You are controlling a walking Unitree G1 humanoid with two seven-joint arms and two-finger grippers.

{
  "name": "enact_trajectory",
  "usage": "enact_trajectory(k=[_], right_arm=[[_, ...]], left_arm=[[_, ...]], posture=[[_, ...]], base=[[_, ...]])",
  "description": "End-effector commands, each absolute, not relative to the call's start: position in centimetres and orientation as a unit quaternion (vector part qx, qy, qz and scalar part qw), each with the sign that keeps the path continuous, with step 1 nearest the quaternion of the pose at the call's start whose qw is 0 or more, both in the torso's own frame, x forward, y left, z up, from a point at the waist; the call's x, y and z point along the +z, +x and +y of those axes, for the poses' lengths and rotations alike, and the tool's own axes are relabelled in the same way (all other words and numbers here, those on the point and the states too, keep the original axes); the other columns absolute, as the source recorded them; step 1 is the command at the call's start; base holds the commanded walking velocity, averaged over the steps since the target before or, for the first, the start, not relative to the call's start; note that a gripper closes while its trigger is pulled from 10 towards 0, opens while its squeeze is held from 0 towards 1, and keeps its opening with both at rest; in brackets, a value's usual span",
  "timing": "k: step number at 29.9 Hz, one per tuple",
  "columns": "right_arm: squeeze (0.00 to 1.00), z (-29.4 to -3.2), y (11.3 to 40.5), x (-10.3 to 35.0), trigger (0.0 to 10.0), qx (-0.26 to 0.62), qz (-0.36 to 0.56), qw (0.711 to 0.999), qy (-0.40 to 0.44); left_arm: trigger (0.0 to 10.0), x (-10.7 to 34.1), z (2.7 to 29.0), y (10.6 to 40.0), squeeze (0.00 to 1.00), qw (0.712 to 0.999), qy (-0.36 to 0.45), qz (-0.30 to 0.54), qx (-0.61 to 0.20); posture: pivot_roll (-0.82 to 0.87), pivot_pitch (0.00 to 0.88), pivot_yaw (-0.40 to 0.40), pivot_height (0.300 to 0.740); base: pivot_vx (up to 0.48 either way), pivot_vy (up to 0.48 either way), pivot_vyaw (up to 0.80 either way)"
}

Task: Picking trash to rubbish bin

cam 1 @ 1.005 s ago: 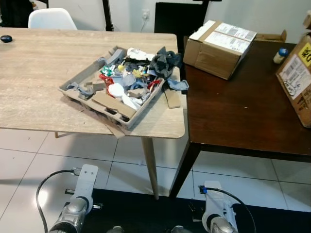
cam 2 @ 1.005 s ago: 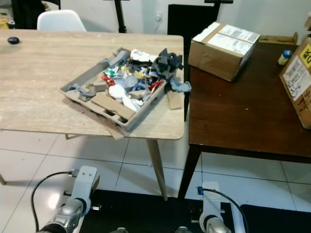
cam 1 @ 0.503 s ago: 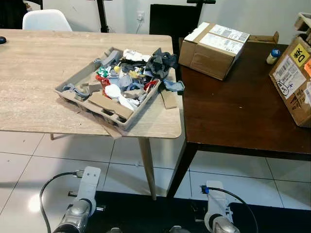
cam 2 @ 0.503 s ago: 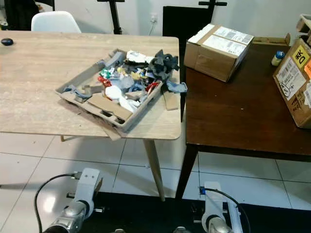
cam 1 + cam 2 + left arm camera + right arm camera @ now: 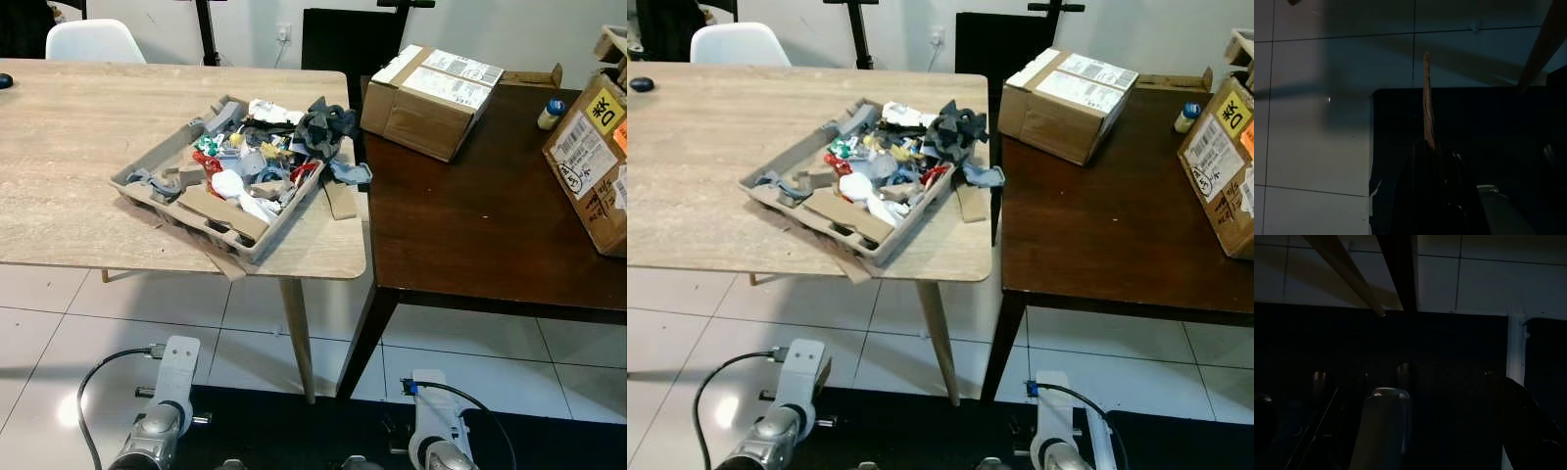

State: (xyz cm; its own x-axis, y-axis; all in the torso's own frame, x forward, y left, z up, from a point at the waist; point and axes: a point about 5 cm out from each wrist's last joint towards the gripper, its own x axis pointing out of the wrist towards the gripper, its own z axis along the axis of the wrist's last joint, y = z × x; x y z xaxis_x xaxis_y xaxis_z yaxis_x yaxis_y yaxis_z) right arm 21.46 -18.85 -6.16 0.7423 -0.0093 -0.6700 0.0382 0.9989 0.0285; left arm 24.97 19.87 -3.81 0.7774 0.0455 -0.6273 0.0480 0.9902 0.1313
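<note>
A light wood worktop (image 5: pixel 88 166) filled the scene from 9 to 12 o'clock, with a dark brown worktop (image 5: pixel 470 230) just beside it toward 3 o'clock. A grey pulp tray (image 5: pixel 147 168) sat near the light worktop's corner, heaped with mixed trash (image 5: pixel 260 162): cardboard scraps, dark cloth, and red, white and yellow bits. A loose cardboard piece (image 5: pixel 339 199) lay on the worktop beside the tray at 3 o'clock. Two cardboard boxes (image 5: pixel 431 86) stood on the dark worktop, one at 1 o'clock and one at 3 o'clock. Both arms hung low over the tiled floor (image 5: pixel 59 323). The left end effector (image 5: pixel 1432 149) was clamped on a thin cardboard strip (image 5: pixel 1426 98); whether the right end effector (image 5: pixel 1420 396) was apart or together could not be told in the dark.
</note>
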Motion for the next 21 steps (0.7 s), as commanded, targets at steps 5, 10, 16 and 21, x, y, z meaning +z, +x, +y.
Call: enact_trajectory(k=[5,10,16,21], right_arm=[[0.00,-18.60,20.42,-6.93,10.0,-0.011,0.386,0.922,0.021],[0.00,-18.64,20.23,-7.02,10.0,-0.013,0.387,0.922,0.021],[0.00,-18.62,20.11,-7.09,10.0,-0.013,0.389,0.921,0.022],[0.00,-18.51,20.08,-7.14,10.0,-0.011,0.391,0.920,0.020]], left_arm=[[10.0,-4.38,19.47,24.32,0.00,0.937,0.059,0.344,0.002],[10.0,-4.45,19.49,24.22,0.00,0.936,0.060,0.346,0.000],[10.0,-4.54,19.50,24.09,0.00,0.935,0.061,0.348,-0.002],[10.0,-4.61,19.51,23.98,0.00,0.934,0.065,0.350,-0.006]], posture=[[0.10,0.163,0.010,0.740],[0.10,0.166,0.012,0.740],[0.10,0.169,0.012,0.740],[0.11,0.170,0.013,0.740]], base=[[0.000,0.000,0.00],[0.000,0.000,0.00],[0.000,0.000,0.00],[0.000,0.000,0.00]])
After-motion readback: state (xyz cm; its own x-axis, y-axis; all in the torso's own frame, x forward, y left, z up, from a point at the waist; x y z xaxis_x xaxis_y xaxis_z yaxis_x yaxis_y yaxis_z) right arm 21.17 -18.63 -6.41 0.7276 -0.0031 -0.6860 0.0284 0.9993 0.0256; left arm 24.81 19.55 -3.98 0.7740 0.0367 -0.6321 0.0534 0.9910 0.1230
